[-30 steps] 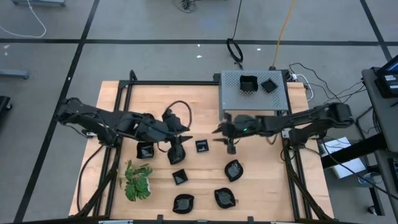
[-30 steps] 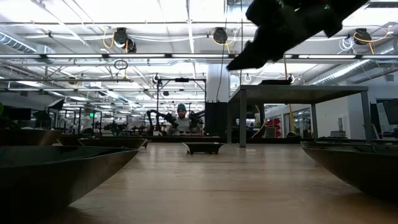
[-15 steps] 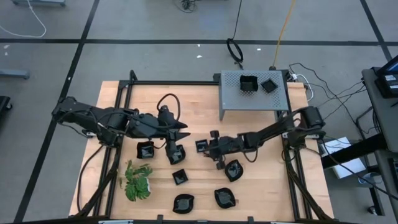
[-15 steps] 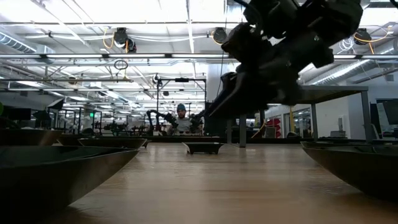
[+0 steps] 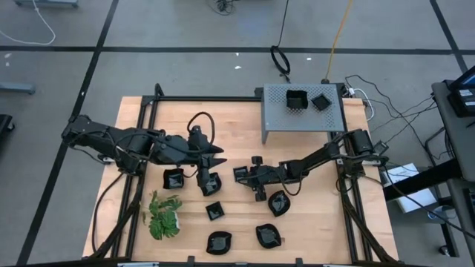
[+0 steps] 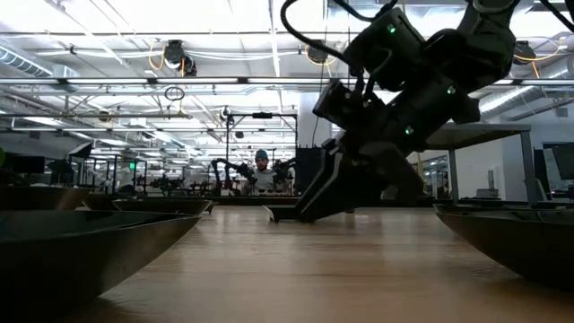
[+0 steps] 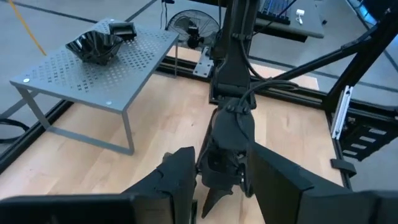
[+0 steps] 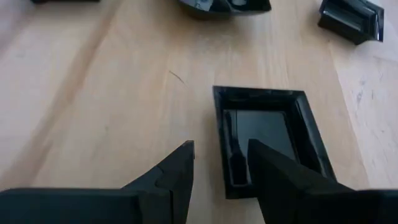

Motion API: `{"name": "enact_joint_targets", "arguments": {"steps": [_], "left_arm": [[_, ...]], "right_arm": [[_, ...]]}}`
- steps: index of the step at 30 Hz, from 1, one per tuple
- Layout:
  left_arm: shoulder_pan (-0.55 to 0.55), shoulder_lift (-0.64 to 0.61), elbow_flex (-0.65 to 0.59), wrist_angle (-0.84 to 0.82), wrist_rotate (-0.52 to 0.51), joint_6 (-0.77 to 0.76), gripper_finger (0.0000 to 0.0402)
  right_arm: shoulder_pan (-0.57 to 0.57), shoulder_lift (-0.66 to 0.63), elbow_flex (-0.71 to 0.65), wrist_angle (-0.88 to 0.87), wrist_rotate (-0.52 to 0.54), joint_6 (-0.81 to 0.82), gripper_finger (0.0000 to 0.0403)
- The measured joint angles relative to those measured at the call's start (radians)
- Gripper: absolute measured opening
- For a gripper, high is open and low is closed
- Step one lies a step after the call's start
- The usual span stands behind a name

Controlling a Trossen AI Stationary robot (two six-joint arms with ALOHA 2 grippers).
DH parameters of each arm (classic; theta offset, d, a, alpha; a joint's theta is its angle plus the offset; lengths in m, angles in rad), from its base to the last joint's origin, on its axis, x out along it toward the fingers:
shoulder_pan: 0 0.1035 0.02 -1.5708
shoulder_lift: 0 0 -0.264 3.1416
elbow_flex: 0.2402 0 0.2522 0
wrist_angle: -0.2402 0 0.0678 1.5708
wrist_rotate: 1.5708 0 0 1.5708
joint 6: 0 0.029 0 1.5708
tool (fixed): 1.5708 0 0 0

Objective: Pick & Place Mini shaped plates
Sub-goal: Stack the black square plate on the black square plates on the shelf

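Table: the pale wooden tabletop [image 5: 245, 144] carried everything, framed by black rails.
Metal stand: a grey perforated metal box [image 5: 303, 117] stood at the far right part of the table, with two small glossy black dishes [image 5: 297, 99] on its top.
Plant: a green leafy plant [image 5: 164, 216] lay near the front left edge.
Left arm: my left gripper [image 5: 210, 172] hung over one wavy black dish [image 5: 211, 182] left of centre, fingers apart, gripping nothing that I could see.
Right arm: my right gripper [image 8: 221, 165] was low at the table's middle, its fingers parted and straddling the near rim of a small square glossy black plate [image 8: 268, 138]; one finger [image 8: 180, 168] stood outside that rim, over bare wood.
Other plates: more tiny black dishes [image 5: 269, 235] were scattered across the front half of the table.
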Motion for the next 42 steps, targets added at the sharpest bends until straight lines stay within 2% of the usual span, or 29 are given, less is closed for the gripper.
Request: {"name": "enact_joint_targets", "arguments": {"steps": [5, 11, 18, 25, 34, 38, 42], "left_arm": [[0.000, 0.000, 0.000, 0.000, 0.000, 0.007, 0.0150], [0.000, 0.000, 0.000, 0.000, 0.000, 0.007, 0.0150], [0.000, 0.000, 0.000, 0.000, -0.001, 0.007, 0.0150], [0.001, 0.000, 0.000, 0.002, -0.029, 0.006, 0.0150], [0.001, 0.000, 0.000, 0.003, -0.036, -0.004, 0.0150], [0.001, 0.000, 0.000, 0.004, -0.037, -0.005, 0.0150], [0.001, 0.000, 0.000, 0.008, -0.038, -0.028, 0.0150]], "right_arm": [[0.001, 0.003, 0.001, -0.018, 0.002, 0.019, 0.0107], [0.001, -0.001, 0.001, -0.020, 0.005, 0.033, 0.0017], [0.001, -0.084, -0.001, -0.061, 0.027, -0.031, 0.0003], [-0.019, -0.330, -0.001, -0.157, 0.063, -0.168, 0.0001], [-0.063, -0.710, -0.001, -0.340, 0.298, -0.391, 0.0001], [-0.161, -0.866, -0.001, -0.549, 0.374, -0.364, 0.0001], [-0.302, -0.989, -0.001, -0.719, 0.434, -0.250, 0.0001]]}}
